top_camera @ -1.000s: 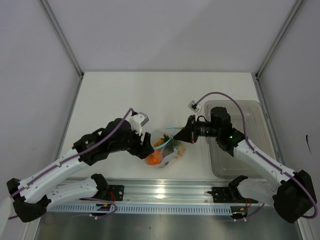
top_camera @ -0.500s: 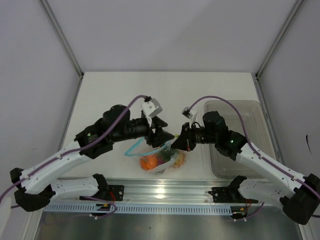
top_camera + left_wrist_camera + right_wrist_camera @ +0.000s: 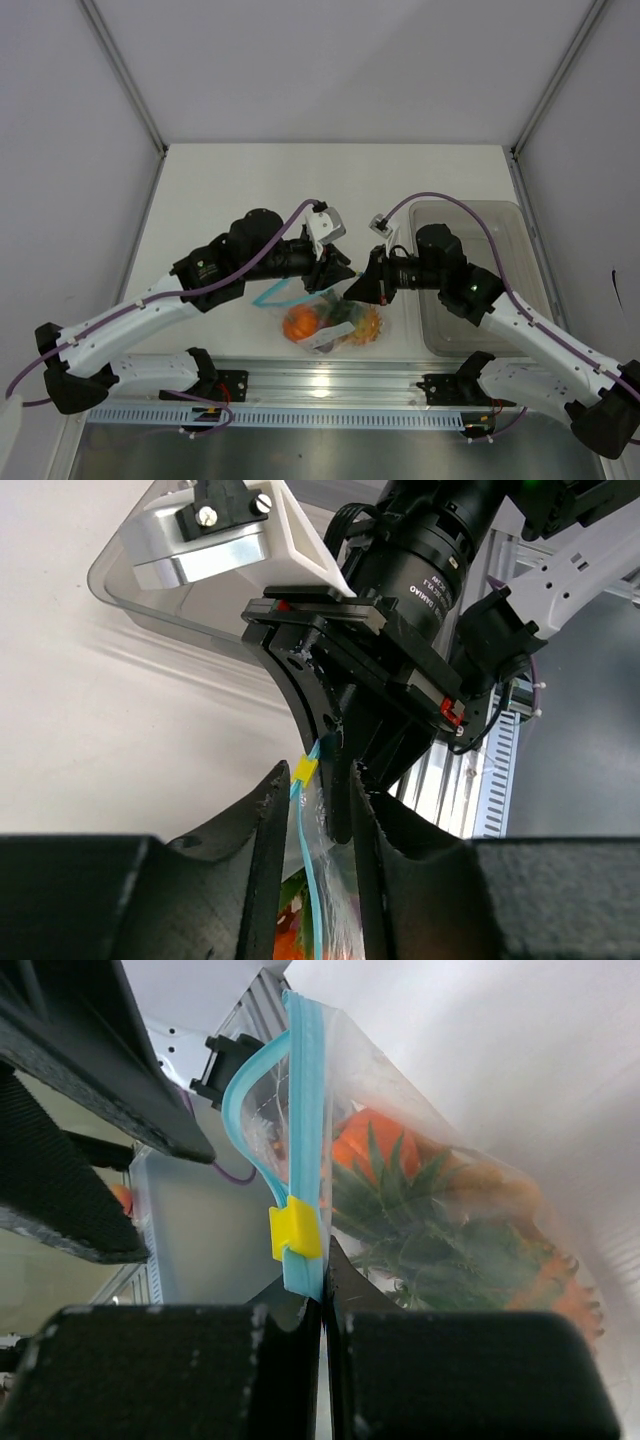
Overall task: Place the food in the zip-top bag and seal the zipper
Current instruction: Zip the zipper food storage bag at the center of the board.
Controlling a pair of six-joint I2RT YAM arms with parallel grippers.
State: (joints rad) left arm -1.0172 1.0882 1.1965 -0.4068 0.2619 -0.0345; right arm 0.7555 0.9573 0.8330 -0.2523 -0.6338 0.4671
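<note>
At the table's [image 3: 250,190] near edge, the bag [image 3: 338,338] of food [image 3: 298,325] is gripped by its zipper [image 3: 305,1080] in the right claw [image 3: 322,1305] and straddled by the nearly closed left claw [image 3: 313,790].

Clear, crinkly plastic zip-top bag [image 3: 336,322]

Your clear crinkly plastic zip-top bag [image 3: 400,1110] carries a thin teal-blue zipper strip [image 3: 305,1110] with a small yellow slider clip [image 3: 295,1232]. Through it you see lumpy orange toy pieces [image 3: 298,325] and a spiky green pineapple crown [image 3: 400,1210]. The translucent rectangular bin [image 3: 505,212] is grey.
</note>
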